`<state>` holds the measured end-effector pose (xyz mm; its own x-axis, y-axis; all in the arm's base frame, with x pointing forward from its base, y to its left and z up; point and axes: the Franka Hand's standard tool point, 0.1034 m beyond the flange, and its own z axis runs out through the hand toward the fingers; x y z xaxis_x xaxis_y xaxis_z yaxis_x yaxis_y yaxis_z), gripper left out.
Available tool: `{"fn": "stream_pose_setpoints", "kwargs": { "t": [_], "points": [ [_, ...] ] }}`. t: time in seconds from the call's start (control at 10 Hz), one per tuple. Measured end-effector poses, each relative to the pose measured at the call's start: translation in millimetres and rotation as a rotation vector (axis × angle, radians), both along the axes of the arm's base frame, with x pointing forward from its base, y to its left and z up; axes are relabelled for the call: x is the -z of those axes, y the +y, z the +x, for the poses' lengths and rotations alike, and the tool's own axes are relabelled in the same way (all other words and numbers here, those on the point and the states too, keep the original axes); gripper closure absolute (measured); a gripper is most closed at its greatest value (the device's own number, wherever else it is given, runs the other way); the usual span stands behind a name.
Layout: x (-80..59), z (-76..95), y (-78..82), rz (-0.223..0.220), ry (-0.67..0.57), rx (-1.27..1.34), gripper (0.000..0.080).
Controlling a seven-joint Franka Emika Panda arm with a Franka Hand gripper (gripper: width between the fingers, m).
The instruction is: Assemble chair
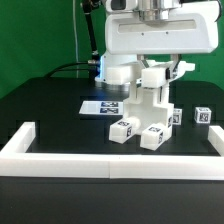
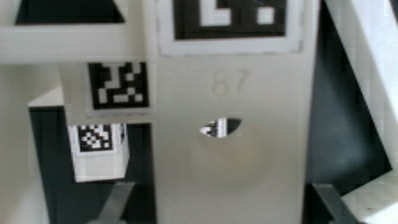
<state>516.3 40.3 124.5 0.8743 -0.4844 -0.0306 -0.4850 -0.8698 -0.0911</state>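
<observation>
A robot arm's gripper (image 1: 157, 72) is clamped shut on the top of a partly built white chair (image 1: 148, 100) at the centre of the exterior view, over a black table (image 1: 50, 125). Whether the chair's foot touches the table or hangs just above it cannot be told.

At the front of the chair two tagged blocks are joined to its base, one block (image 1: 125, 128) toward the exterior view's left and a second block (image 1: 153, 136) just beside it. Two smaller pieces sit apart toward the exterior view's right, a near piece (image 1: 175, 117) and a far piece (image 1: 203, 115).

The marker board (image 1: 103, 105) lies flat behind the blocks, on the exterior view's left of the chair. A long white rail (image 1: 110, 165) runs across the lower frame.

The wrist view is filled by a white panel (image 2: 231, 120) of the chair bearing black-and-white tags (image 2: 118, 82).
</observation>
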Motion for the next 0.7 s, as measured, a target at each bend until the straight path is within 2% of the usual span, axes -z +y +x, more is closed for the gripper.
{"fn": "stream_pose_setpoints", "kwargs": {
  "t": [0.7],
  "points": [
    [1.5,-0.3,6.2,-0.005,-0.013,-0.023,0.0509]
  ]
}}
